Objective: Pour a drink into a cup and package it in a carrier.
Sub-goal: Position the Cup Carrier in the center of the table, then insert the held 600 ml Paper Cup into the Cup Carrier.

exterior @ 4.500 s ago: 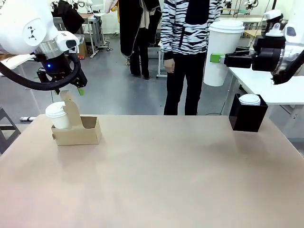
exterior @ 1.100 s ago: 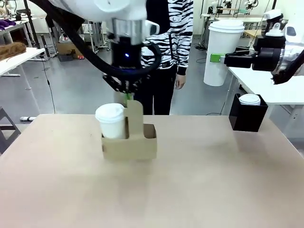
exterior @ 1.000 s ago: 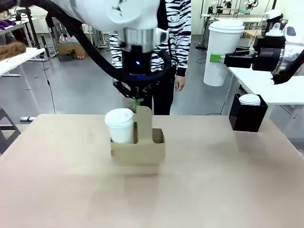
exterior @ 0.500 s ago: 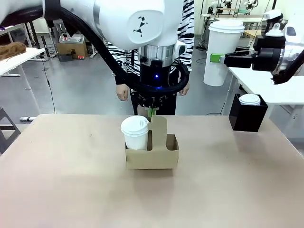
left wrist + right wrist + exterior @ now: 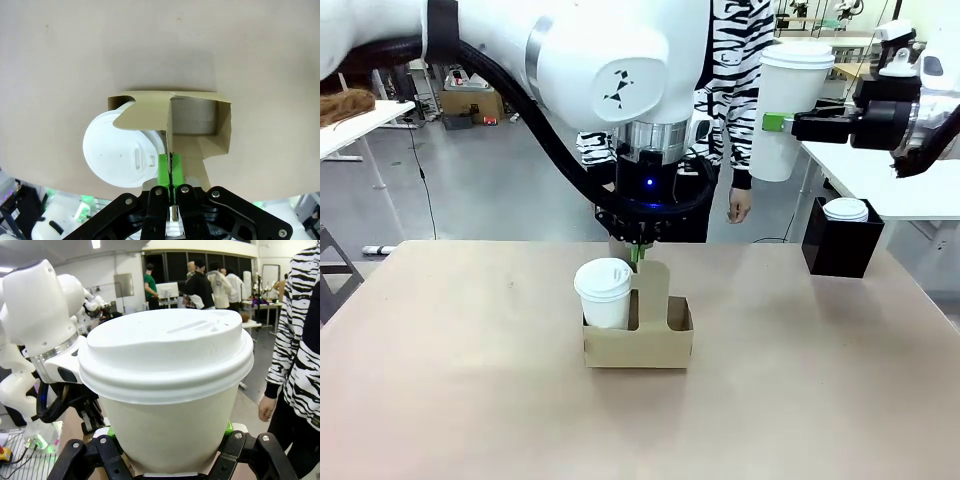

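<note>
Since the earliest frame, my left arm has carried the small brown cardboard carrier from the left edge of the counter to its middle. The left pincer is clamped from above on the carrier's upright handle tab. I cannot tell whether the base rests on the counter. The tall white lidded paper cup stands in the left slot, just beside the tab. The right slot is vacant and faces my right arm. The carrier's long axis runs left to right. Far right, well apart and higher, the right pincer grips a second white lidded cup by its sides. I judge that arm the nearer one for filling the vacant slot.
</note>
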Robot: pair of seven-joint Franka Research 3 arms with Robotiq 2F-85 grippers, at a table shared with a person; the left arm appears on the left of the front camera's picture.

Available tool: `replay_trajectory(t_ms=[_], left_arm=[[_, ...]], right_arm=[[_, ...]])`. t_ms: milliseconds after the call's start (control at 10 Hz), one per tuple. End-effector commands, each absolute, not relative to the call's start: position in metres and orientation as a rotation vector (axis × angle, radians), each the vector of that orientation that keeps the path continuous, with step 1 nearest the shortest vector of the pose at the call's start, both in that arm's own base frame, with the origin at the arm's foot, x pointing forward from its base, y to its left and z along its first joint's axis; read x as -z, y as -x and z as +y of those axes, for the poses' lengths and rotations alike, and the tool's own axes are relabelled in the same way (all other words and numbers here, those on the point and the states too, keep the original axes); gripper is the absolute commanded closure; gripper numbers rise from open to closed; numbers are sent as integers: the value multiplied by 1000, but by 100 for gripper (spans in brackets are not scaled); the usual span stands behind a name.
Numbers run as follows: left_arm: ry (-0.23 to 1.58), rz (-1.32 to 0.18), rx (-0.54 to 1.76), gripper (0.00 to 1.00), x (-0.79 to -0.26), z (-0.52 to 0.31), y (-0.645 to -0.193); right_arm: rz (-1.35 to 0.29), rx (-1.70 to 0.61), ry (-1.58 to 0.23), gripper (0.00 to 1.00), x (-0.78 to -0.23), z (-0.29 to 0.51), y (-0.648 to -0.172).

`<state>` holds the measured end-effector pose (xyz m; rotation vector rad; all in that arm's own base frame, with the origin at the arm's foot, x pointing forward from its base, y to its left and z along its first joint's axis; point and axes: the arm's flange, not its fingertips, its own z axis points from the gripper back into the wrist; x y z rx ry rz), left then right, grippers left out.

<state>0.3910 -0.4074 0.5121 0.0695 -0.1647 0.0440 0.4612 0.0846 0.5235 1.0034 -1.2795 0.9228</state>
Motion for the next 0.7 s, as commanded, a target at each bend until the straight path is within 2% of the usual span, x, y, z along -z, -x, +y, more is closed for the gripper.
replay_trajectory(t_ms=[0, 200, 600], left_arm=[[-51, -191, -58, 98, -503, -397, -386], [-77, -144, -80, 98, -499, -396, -389], [-66, -165, -44, 98, -502, -405, -392]], right_arm=[[-1290, -921, -1007, 20, -528, 86, -463], [-1290, -921, -1007, 20, -528, 86, -463], [-1290, -921, -1007, 20, -528, 86, -463]])
